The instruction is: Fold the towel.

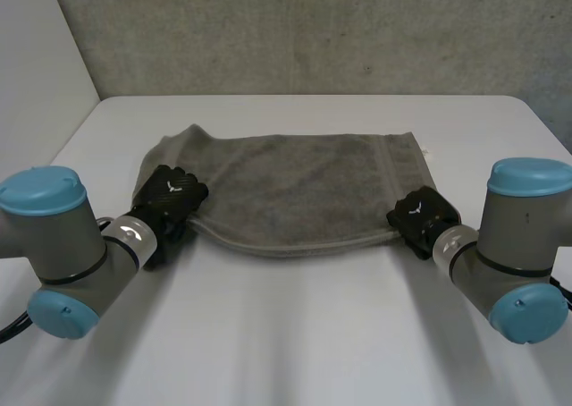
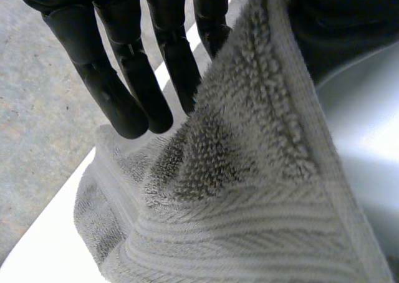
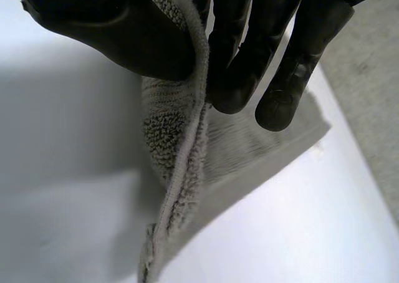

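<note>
The grey towel [image 1: 295, 187] lay spread out on the white table [image 1: 295, 334]. Its long side ran from left to right, across in front of the robot. The far edge rested flat on the table. The near edge hung in a soft curve between the two hands, so it looked lifted a little.

The left hand [image 1: 170, 196] was close to the near left corner of the towel. The right hand [image 1: 420, 216] was at the near right corner. The left hand was farther in from its own corner than the right, and the rest of the towel lay away from them, toward the far side of the table.

In the right wrist view, the fingers [image 3: 287, 77] and thumb pinched the towel's thick hem between them. In the left wrist view, the fingers [image 2: 124, 90] were almost straight. The towel's edge ran up between them and the thumb, so it looked pinched there too.

The towel looked fluffy and thick, with a flat woven band near its short ends. It was one layer, not yet folded. I think the next move would carry the near edge over to the far edge.
</note>
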Robot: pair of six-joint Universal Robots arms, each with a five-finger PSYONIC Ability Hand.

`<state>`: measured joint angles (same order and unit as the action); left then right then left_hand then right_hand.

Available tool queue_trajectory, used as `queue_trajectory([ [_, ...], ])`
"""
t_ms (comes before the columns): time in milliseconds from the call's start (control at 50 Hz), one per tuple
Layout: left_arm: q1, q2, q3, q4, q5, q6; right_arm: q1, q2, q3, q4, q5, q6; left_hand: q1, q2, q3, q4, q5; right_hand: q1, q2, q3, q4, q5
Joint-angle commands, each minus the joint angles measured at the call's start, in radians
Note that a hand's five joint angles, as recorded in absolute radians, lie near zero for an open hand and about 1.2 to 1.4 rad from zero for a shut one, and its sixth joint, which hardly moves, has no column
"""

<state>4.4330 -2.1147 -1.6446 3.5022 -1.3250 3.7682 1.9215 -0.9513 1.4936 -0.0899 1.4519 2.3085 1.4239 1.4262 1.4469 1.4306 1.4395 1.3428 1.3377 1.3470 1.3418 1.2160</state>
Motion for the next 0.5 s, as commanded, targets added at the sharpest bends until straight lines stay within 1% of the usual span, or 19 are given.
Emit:
queue_trajectory([
  [20, 0.002, 0.012, 0.003, 0.003, -0.007, -0.005, -0.006, -0.015, 0.004, 0.007, 0.007, 0.042, -0.465, -0.467, -0.488, -0.471, -0.655, 0.054, 0.059, 0.049, 0.054, 0.006],
  [40, 0.002, 0.015, 0.003, 0.006, -0.008, -0.005, -0.007, -0.036, 0.011, 0.006, 0.005, 0.046, -0.561, -0.563, -0.584, -0.567, -0.751, 0.054, 0.059, 0.049, 0.054, 0.006],
  [60, 0.002, 0.015, 0.003, 0.006, -0.008, -0.005, -0.007, -0.037, 0.011, 0.006, 0.005, 0.046, -0.562, -0.564, -0.585, -0.568, -0.752, 0.054, 0.059, 0.049, 0.054, 0.006],
  [80, 0.002, 0.016, 0.003, 0.009, -0.010, -0.004, -0.010, -0.055, 0.022, 0.003, 0.004, 0.049, -0.628, -0.631, -0.651, -0.635, -0.819, 0.054, 0.059, 0.049, 0.054, 0.006],
  [100, 0.002, 0.016, 0.003, 0.012, -0.016, -0.004, -0.012, -0.072, 0.031, 0.001, 0.004, 0.055, -0.644, -0.646, -0.667, -0.650, -0.834, 0.054, 0.059, 0.049, 0.054, 0.006],
  [260, 0.008, -0.004, 0.008, 0.014, -0.063, 0.005, -0.030, -0.132, 0.057, -0.001, 0.005, 0.071, -0.647, -0.649, -0.670, -0.653, -0.837, 0.054, 0.059, 0.049, 0.054, 0.006],
  [400, 0.025, 0.001, -0.012, 0.011, -0.079, 0.005, -0.062, -0.147, 0.057, -0.001, 0.013, 0.071, -0.644, -0.646, -0.667, -0.651, -0.834, 0.054, 0.059, 0.049, 0.054, 0.006],
  [440, 0.032, 0.005, -0.018, 0.009, -0.079, 0.005, -0.071, -0.149, 0.053, -0.001, 0.025, 0.071, -0.644, -0.646, -0.667, -0.651, -0.834, 0.054, 0.059, 0.049, 0.054, 0.006],
  [480, 0.054, 0.021, -0.027, 0.001, -0.080, 0.005, -0.085, -0.149, 0.043, -0.001, 0.060, 0.069, -0.644, -0.646, -0.667, -0.651, -0.834, 0.054, 0.059, 0.049, 0.054, 0.006],
  [500, 0.054, 0.021, -0.027, 0.001, -0.080, 0.005, -0.085, -0.149, 0.043, -0.001, 0.061, 0.069, -0.644, -0.646, -0.667, -0.651, -0.834, 0.054, 0.059, 0.049, 0.054, 0.006],
])
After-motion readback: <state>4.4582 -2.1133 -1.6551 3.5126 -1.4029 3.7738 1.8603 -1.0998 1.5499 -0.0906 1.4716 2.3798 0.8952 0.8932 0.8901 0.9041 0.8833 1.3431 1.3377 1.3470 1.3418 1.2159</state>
